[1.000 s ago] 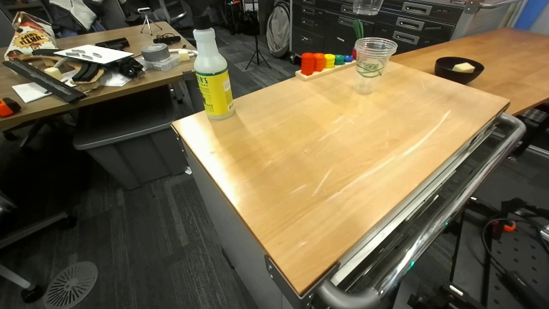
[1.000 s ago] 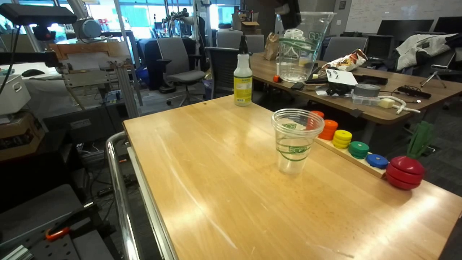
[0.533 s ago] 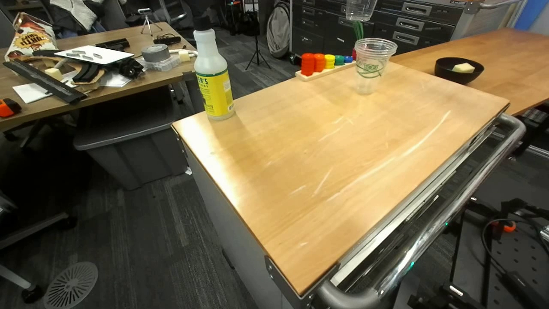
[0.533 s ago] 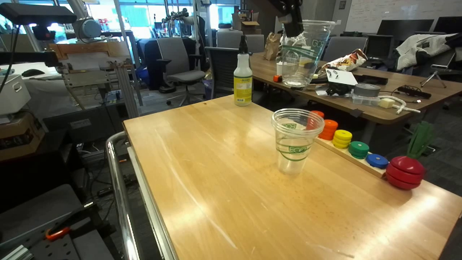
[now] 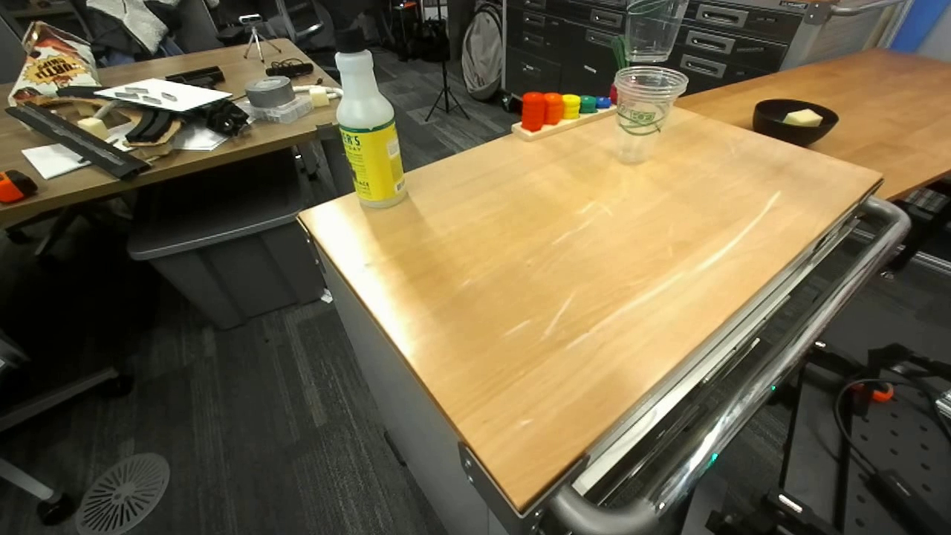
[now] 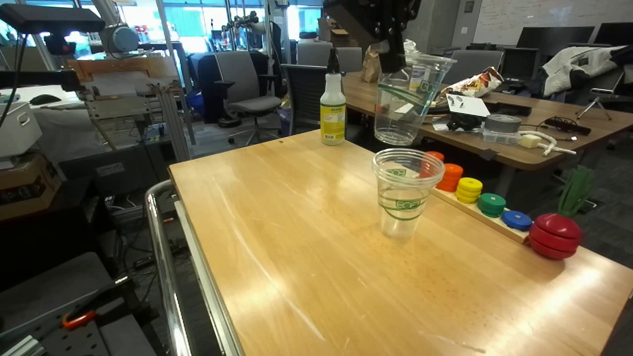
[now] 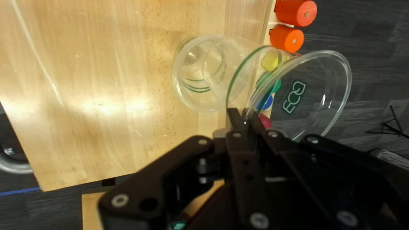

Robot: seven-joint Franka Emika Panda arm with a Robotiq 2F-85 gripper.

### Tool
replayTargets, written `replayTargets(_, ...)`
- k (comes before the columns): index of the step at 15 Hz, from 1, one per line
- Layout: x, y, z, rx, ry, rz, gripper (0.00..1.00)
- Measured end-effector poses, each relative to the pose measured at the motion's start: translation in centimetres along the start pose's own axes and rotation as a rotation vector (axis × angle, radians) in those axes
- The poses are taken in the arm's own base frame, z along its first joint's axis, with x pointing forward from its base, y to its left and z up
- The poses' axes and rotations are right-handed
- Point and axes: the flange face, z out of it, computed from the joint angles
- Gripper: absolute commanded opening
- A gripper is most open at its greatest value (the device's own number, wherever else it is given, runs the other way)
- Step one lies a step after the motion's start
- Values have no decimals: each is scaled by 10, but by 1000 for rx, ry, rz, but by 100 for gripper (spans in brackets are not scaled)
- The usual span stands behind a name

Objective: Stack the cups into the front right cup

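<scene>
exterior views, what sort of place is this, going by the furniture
Probably a lab or workshop with office furniture: the exterior views show a black drawer cabinet, a gray office chair and a whiteboard with faint writing.

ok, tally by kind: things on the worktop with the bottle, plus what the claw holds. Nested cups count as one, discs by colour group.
Held cup: 1
Nested cup stack: 1
Spray bottle: 1
Disc groups: 5
Disc board: 1
Red toy vegetable: 1
Total: 10
</scene>
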Motion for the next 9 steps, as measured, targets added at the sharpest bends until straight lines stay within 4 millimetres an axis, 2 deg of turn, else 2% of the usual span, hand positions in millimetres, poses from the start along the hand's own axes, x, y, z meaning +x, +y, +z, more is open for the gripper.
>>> replayTargets(9, 6, 16, 22, -72, 12, 29, 2)
